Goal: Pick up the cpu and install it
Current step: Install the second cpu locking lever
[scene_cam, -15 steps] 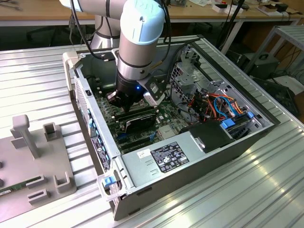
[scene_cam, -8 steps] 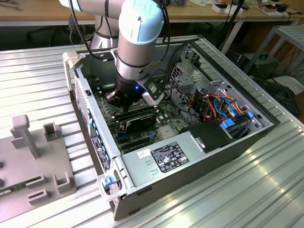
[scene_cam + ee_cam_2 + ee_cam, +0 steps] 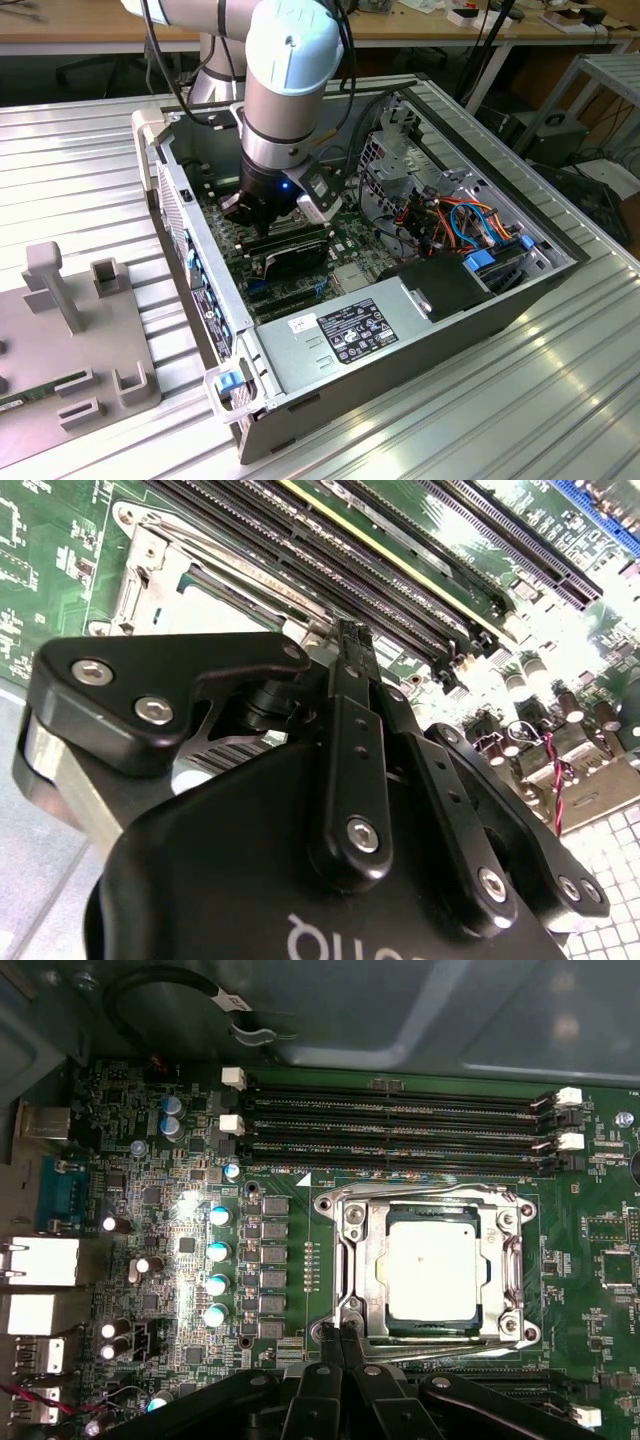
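- cpu point(image 3: 432, 1270) seated flat in the socket frame point(image 3: 352, 1260) on the motherboard point(image 3: 160, 1210), beside the memory slots point(image 3: 400, 1130)
- gripper point(image 3: 343, 1338) just off the socket's edge, fingertips together, holding nothing, apart from cpu
- arm point(image 3: 285, 90) reaches down into open computer case point(image 3: 400, 340) on the ribbed metal surface point(image 3: 520, 400)

No legible text; only unreadable white and black labels on the computer case point(image 3: 400, 370) and cut-off white lettering on the gripper.
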Controlling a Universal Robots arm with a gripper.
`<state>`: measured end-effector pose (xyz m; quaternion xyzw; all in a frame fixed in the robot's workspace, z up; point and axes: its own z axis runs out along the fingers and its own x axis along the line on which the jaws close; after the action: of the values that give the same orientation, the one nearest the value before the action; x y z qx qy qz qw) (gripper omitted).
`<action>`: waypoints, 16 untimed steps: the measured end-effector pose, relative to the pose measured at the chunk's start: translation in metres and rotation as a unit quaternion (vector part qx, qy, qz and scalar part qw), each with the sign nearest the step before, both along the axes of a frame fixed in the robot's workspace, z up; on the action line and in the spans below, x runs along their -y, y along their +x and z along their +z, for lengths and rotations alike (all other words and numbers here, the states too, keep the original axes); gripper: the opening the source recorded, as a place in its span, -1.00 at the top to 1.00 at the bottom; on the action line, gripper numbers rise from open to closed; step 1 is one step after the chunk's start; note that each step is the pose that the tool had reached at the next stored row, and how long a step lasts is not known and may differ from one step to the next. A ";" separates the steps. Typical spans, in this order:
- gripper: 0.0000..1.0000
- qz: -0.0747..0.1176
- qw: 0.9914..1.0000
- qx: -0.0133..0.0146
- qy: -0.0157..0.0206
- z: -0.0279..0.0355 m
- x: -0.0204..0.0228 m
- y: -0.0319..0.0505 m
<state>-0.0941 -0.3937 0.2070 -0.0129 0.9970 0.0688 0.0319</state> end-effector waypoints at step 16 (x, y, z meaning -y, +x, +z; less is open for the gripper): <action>0.79 0.000 1.000 0.001 0.000 -0.0055 -0.0024 -0.0039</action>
<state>-0.0981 -0.3913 0.2015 -0.0129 0.9970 0.0691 0.0327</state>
